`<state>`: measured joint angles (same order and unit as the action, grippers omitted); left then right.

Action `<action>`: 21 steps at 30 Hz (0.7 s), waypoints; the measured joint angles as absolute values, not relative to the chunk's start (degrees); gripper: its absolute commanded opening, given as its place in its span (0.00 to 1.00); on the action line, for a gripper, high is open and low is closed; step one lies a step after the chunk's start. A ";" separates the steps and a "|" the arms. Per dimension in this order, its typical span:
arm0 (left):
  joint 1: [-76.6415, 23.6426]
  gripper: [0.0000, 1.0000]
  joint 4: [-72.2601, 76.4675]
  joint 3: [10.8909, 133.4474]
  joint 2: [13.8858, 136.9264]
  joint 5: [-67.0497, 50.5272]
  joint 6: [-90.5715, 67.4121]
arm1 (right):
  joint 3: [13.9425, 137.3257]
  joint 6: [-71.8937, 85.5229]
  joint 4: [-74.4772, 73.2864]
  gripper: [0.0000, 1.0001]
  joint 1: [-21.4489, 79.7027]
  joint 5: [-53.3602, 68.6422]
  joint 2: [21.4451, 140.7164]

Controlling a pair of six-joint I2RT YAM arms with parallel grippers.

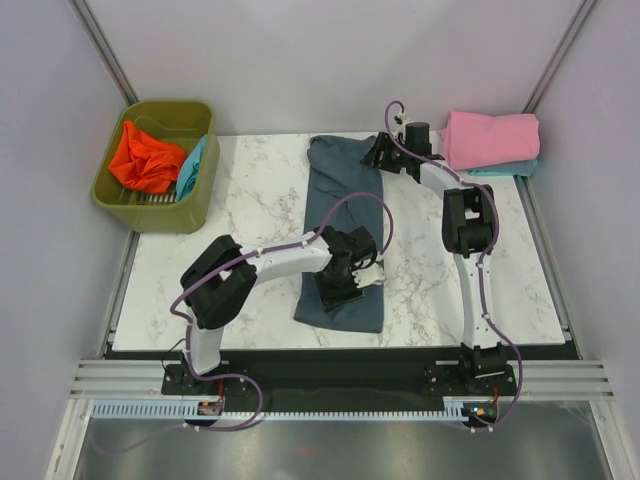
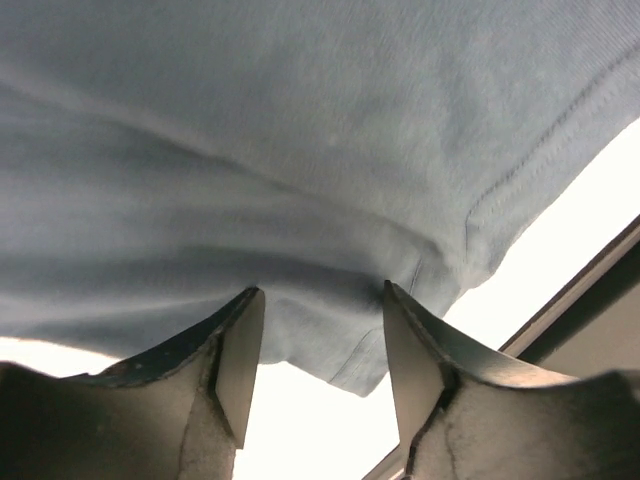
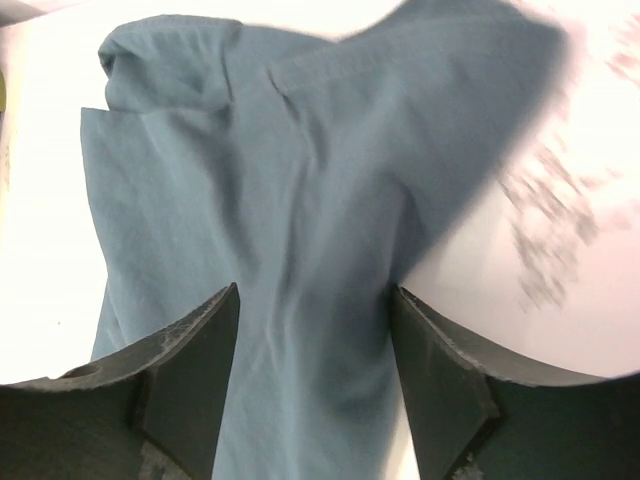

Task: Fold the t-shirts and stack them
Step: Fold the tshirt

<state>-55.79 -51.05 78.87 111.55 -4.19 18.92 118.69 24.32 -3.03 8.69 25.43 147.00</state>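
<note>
The dark slate blue-grey t-shirt (image 1: 338, 215) lies as a long narrow strip down the middle of the table. My left gripper (image 1: 347, 286) is over its near end. In the left wrist view the left gripper (image 2: 320, 335) is open, its fingertips (image 2: 240, 345) straddling the shirt's hemmed corner (image 2: 380, 330). My right gripper (image 1: 381, 153) is at the shirt's far right corner. In the right wrist view the right gripper (image 3: 315, 330) is open with the cloth (image 3: 300, 250) between the jaws. A folded pink t-shirt (image 1: 490, 137) lies on a teal one (image 1: 505, 169) at the back right.
An olive-green bin (image 1: 201, 195) stands at the back left, holding an orange-red t-shirt (image 1: 145, 160) and a teal one (image 1: 191, 166). The marble tabletop (image 1: 250, 195) has white walls close around it, and its front edge (image 2: 570, 290) shows near the left gripper.
</note>
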 measured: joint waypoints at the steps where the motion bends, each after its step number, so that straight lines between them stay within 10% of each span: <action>1: -55.77 0.62 -51.35 79.02 111.11 -4.08 18.94 | 117.49 24.21 -3.16 0.71 8.36 25.54 146.15; 12: -49.04 0.80 -53.08 96.23 98.08 -8.54 14.92 | 98.04 22.76 -8.14 0.72 0.30 26.13 116.22; 21: -28.73 0.75 -46.83 78.98 91.22 -18.22 -3.75 | 58.74 33.54 -9.15 0.71 2.02 38.59 89.12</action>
